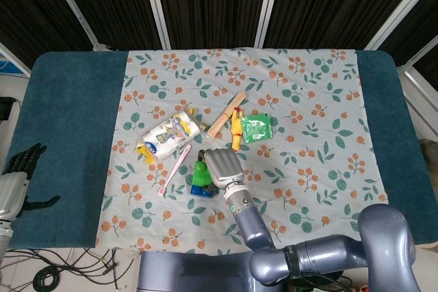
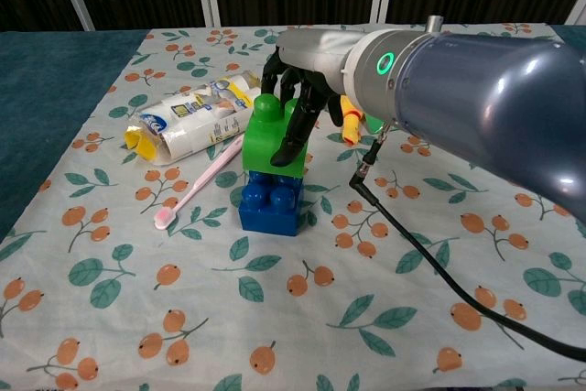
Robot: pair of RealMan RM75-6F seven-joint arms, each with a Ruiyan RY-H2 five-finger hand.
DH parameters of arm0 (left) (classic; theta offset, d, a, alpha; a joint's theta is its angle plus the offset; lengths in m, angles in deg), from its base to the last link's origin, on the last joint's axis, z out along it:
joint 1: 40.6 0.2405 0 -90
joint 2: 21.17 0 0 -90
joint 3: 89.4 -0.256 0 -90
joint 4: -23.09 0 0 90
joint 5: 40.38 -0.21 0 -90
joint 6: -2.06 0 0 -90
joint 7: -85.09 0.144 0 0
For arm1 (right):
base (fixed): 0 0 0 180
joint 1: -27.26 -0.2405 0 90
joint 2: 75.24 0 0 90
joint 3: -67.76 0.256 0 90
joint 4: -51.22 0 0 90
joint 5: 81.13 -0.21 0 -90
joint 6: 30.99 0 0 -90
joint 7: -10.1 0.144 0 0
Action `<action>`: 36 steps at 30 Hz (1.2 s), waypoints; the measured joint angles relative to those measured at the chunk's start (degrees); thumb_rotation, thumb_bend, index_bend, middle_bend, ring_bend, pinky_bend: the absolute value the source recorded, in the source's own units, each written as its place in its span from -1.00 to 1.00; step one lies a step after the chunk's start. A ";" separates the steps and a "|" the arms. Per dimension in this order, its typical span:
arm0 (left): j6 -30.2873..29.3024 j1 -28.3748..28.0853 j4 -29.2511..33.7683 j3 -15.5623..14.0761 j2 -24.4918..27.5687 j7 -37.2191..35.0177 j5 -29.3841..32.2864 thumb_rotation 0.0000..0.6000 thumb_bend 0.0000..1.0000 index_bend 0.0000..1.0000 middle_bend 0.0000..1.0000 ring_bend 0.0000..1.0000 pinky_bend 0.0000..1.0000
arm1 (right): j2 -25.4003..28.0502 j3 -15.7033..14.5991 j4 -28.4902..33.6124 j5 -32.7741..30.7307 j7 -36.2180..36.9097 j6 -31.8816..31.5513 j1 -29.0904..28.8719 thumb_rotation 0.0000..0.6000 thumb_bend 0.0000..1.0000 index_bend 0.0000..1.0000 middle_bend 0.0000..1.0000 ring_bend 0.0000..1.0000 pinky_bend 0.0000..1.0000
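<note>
A green block (image 2: pixel 267 142) is held just above a blue block (image 2: pixel 271 202) on the floral cloth (image 2: pixel 394 318), near the table's front middle. My right hand (image 2: pixel 307 75) reaches over the blocks from the right and grips the green block, its thumb laid down the block's front face and its dark fingers behind the top stud. In the head view the right hand (image 1: pixel 220 166) covers only the right part of the green block (image 1: pixel 198 171), and the blue block (image 1: pixel 201 191) shows just below it. My left hand (image 1: pixel 18 167) hangs off the table's left edge, fingers apart, holding nothing.
A white squeeze pack (image 2: pixel 192 120) with a yellow end lies left of the blocks, with a pink toothbrush (image 2: pixel 196 186) in front of it. Behind the hand lie wooden sticks (image 1: pixel 225 115), a yellow toy (image 1: pixel 237 132) and a green packet (image 1: pixel 257 128). A black cable (image 2: pixel 417 249) trails from the wrist.
</note>
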 measured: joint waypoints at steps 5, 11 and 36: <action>0.03 0.02 -0.01 -0.06 0.05 -0.15 -0.07 1.00 -1.00 -1.00 -1.00 -1.00 -1.00 | -0.63 0.26 -0.48 -0.34 -0.21 -0.51 -0.40 1.00 -0.16 0.23 0.17 0.12 0.27; 0.06 0.00 0.04 -0.06 0.10 -0.26 -0.11 1.00 -1.00 -1.00 -1.00 -1.00 -1.00 | -1.43 0.52 -1.21 -0.39 -0.13 -1.12 -0.68 1.00 -0.17 0.23 0.17 0.12 0.27; 0.74 -0.15 0.09 -0.11 0.54 -1.71 -0.07 1.00 -1.00 -1.00 -1.00 -1.00 -1.00 | -2.53 0.78 -4.76 -0.93 -0.57 0.77 -1.59 1.00 -0.16 0.23 0.17 0.12 0.27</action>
